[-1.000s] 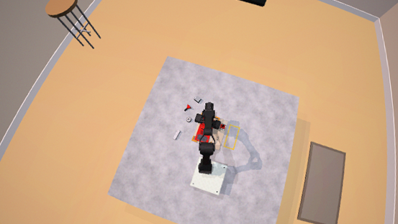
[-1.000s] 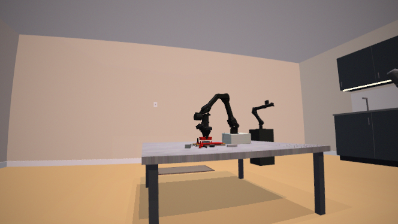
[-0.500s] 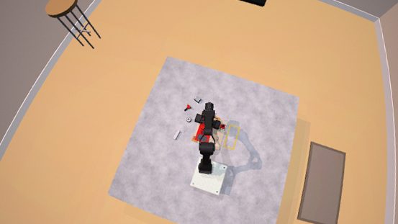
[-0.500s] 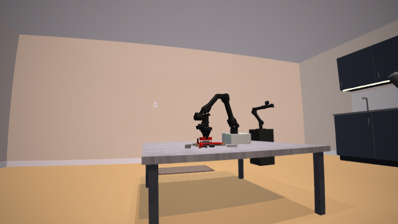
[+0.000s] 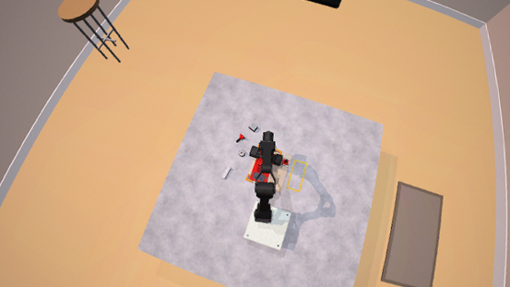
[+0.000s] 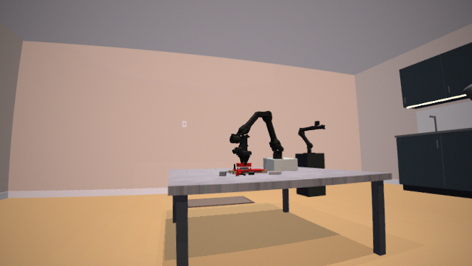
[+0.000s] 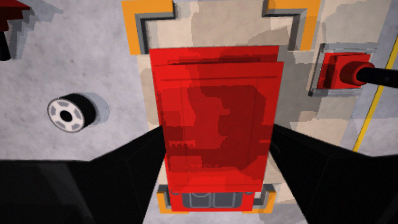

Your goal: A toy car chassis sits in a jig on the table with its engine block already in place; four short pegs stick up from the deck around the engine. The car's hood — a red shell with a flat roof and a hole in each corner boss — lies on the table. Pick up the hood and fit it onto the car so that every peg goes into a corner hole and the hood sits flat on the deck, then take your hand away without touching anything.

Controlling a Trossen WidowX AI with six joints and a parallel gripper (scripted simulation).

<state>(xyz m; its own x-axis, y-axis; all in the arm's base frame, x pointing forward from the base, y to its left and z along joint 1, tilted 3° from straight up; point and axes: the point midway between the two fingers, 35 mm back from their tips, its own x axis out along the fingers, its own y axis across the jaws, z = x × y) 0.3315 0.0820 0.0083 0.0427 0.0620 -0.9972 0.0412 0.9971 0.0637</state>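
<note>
The red hood (image 7: 220,107) (image 6: 244,164) is held level by my gripper (image 7: 215,129) (image 6: 244,162), whose black fingers are shut on its two long sides. The hood hangs a little above the red chassis (image 6: 255,171) (image 5: 256,170), with a small gap showing in the exterior view. The wrist view shows a red chassis strip beyond the hood's far edge and the grey seat area (image 7: 212,201) below its near edge. The jig's orange corners (image 7: 132,27) surround the chassis. The hood hides most of the deck and the engine; the pegs and their fit to the holes cannot be made out.
A wheel (image 7: 67,114) (image 5: 239,154) lies left of the jig. A red part with a black rod (image 7: 345,71) sits in a small tray on the right, near a yellow outline (image 5: 288,181). Another red and black part (image 5: 240,137), a grey block (image 5: 253,128) and a pale bar (image 5: 227,173) lie farther left.
</note>
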